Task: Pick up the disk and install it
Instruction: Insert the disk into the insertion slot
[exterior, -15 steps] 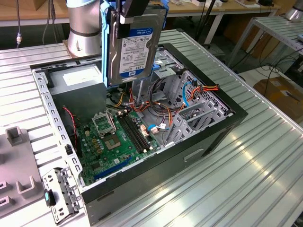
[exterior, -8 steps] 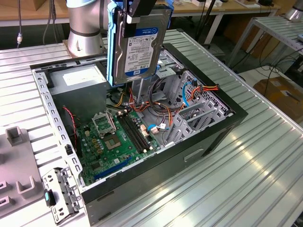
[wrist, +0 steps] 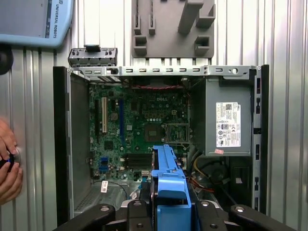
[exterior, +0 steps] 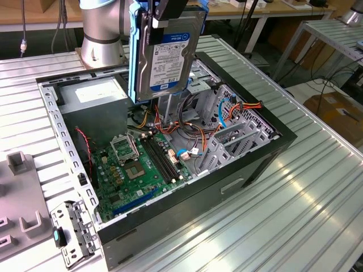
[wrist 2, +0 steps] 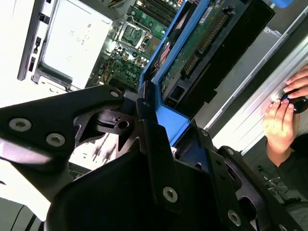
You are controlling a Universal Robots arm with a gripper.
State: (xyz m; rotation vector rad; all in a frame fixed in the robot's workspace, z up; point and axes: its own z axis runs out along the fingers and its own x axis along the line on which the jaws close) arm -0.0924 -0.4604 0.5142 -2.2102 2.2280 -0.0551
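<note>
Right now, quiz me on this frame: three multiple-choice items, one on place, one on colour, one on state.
1. Where is the disk?
A. in the air above the open case
B. seated in a bay of the case
C. lying flat outside the case

2. The disk's side rails are:
A. red
B. yellow
C. blue

3. The claw is:
A. open and empty
B. shut on the disk
C. shut on nothing

Answers:
1 A: the exterior view shows it on edge over the case, touching nothing inside.
2 C: a blue strip runs down its edge in the exterior view.
3 B: the claw clamps the disk's top end, and the disk hangs from it.
</note>
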